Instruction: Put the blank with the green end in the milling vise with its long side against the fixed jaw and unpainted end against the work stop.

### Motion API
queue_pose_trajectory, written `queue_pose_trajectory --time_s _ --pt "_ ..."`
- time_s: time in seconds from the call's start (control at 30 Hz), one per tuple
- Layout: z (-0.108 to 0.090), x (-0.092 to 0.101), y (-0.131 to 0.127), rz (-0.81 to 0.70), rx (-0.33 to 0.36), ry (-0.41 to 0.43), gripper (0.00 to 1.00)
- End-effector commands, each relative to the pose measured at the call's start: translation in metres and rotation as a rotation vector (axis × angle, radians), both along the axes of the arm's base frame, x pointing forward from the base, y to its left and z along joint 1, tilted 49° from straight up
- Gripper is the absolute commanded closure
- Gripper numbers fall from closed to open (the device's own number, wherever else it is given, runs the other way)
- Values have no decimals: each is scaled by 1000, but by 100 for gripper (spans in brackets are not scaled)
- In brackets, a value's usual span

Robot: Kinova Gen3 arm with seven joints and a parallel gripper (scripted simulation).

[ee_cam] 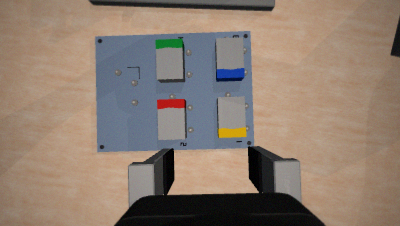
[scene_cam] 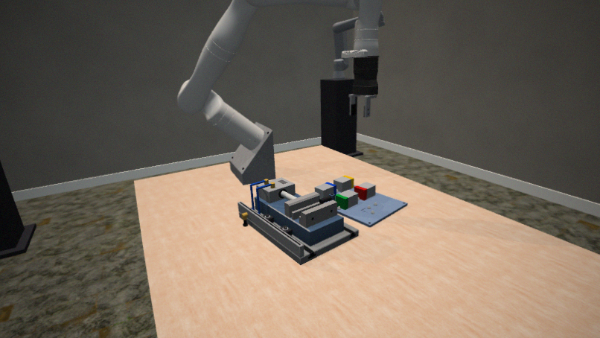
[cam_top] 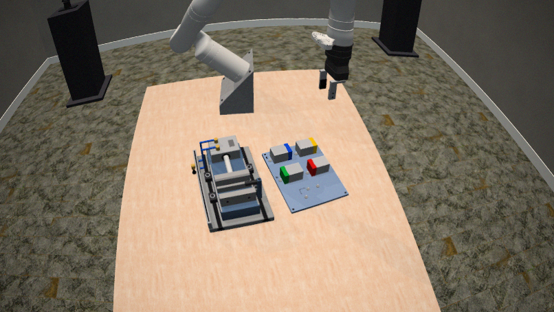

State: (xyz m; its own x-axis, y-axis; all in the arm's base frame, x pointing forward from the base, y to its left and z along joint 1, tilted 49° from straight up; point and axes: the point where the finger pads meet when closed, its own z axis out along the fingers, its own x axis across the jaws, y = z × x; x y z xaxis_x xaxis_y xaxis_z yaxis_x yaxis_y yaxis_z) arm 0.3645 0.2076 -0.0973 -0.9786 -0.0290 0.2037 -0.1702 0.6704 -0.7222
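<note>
On the blue plate [cam_top: 321, 199] [scene_cam: 383, 213] [ee_cam: 107, 120], beside the vise [cam_top: 239, 225] [scene_cam: 325, 234], four blanks lie apart. Green [cam_top: 295, 172] [scene_cam: 348, 199] [ee_cam: 170, 64] is on the vise side, its painted end toward the vise. Next to it, red [cam_top: 319, 165] [scene_cam: 366, 190] [ee_cam: 171, 123], paint facing the same way. Blue [cam_top: 280, 153] [scene_cam: 324, 190] [ee_cam: 230, 56] and yellow [cam_top: 305, 147] [scene_cam: 342, 183] [ee_cam: 231, 114] make the other pair, paint facing away from the vise.

Writing: small black marks at the plate's edges, one by each blank (wrist view only). The one near red looks like a 2, the one near yellow like a 1; those by green and blue too small to read surely. A black corner mark sits by three pale pins. No brand legible on the arm [cam_top: 224, 57] [scene_cam: 218, 52].

Gripper [cam_top: 327, 94] [scene_cam: 359, 114] [ee_cam: 211, 163] high above the table, fingers spread wide, nothing between them. Vise jaws hold no blank.
</note>
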Motion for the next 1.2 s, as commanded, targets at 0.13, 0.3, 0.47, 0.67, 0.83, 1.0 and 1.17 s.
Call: queue_pose_trajectory --time_s 0.13,0.3,0.47,0.67,0.83,1.0,1.17 --pt "2 1 3 1 3 -2 0" --pt "4 1 4 0 2 -1 0" --pt "5 1 4 -1 2 -1 0" --pt "6 1 5 -1 2 0 0" --pt "6 1 7 -1 2 0 0" --pt "7 1 8 -1 2 0 0" --pt "7 1 8 -1 2 0 0"
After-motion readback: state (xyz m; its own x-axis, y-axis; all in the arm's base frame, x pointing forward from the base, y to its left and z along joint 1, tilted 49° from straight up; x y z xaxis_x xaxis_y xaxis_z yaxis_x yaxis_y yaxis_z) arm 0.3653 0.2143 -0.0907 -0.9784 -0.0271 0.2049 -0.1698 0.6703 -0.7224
